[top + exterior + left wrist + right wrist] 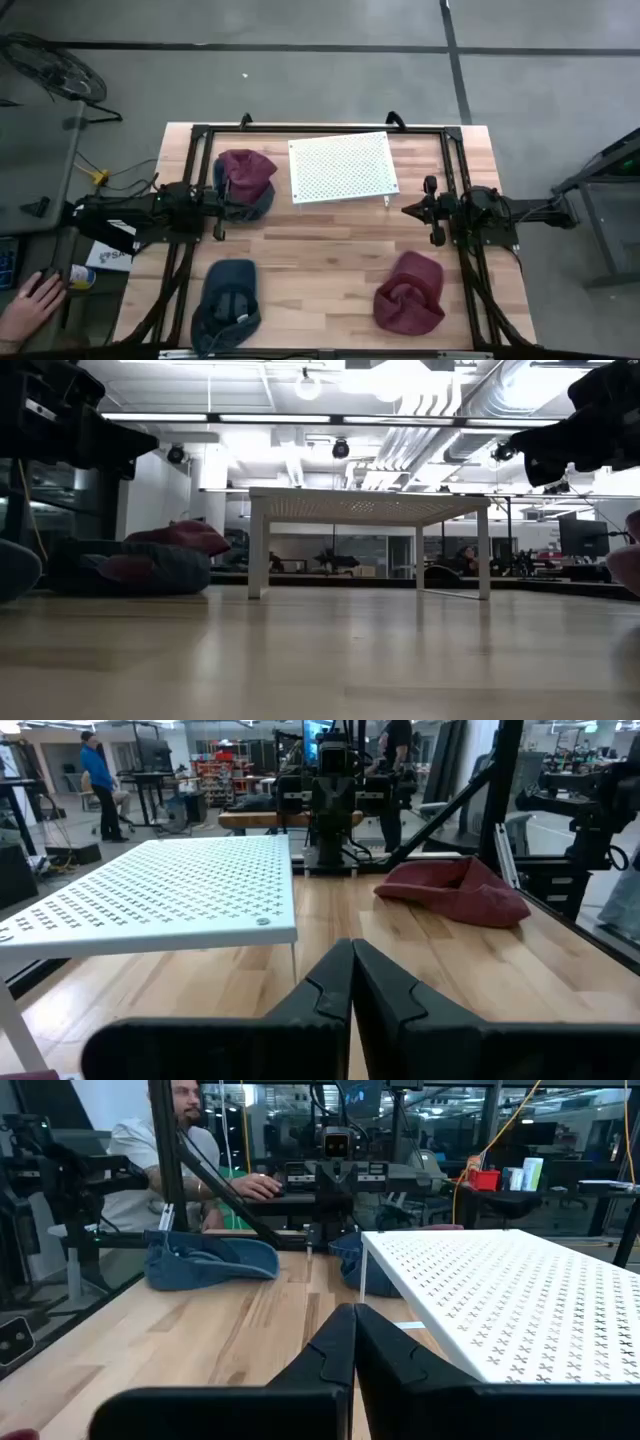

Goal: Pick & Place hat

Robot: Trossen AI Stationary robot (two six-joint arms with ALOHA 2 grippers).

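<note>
Both pincers are sitting clenched and holding nothing: we are seeing the left pincer (218, 208) hanging at the table's (320, 250) left side, its fingers (330, 995) pressed together in the left wrist view, and the right pincer (408, 210) hanging at the right side, fingers (335, 1350) likewise pressed shut in the right wrist view. The two are pointing toward each other across the wood, well apart.

We are counting hats in three places. A maroon hat (245, 170) is lying on top of a blue one (258, 205) at the rear left, just beside the left pincer. A dark blue hat (228, 300) is lying at the front left. A red hat (410, 295) is lying at the front right, in front of the right arm.

A white perforated stand (342, 167) is standing on legs at the rear middle, between the arms; we are seeing nothing on its top.

A person's hand (30, 300) is resting off the table at the left edge of the high view.
</note>
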